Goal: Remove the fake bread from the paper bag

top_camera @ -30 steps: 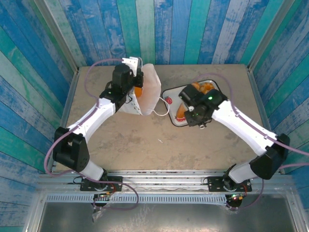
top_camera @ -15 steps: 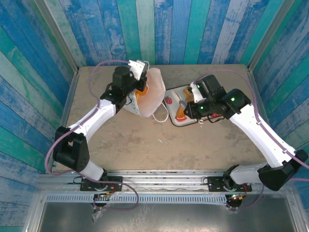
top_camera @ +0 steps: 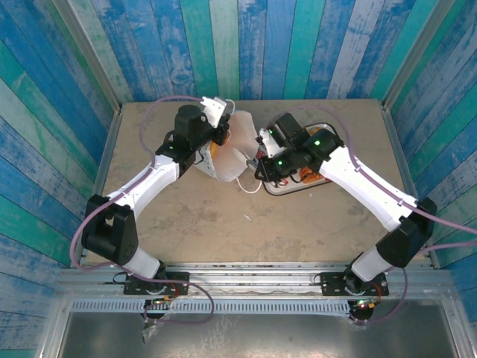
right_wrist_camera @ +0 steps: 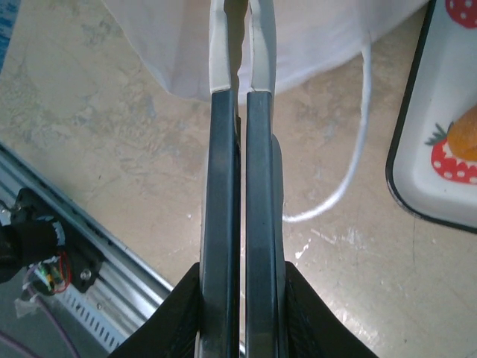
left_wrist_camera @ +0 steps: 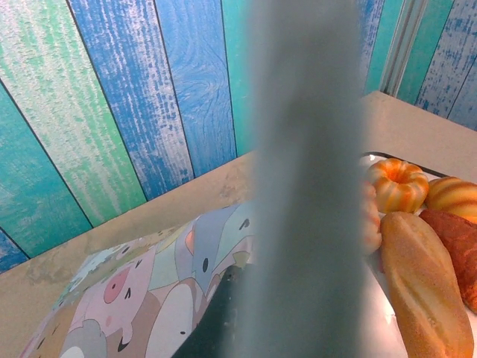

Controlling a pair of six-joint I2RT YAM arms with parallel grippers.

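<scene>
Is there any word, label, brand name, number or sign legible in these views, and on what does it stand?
No readable text in any view.
paper bag: cartoon animal pattern in the left wrist view, no lettering.
tray: strawberry prints, no words.
arm bases: any markings are too small to read.

No readable text, labels, brands or numbers. Paper bag [left_wrist_camera: 149, 291] has cartoon animal pictures, tray [right_wrist_camera: 440, 97] strawberry prints, no words.
</scene>
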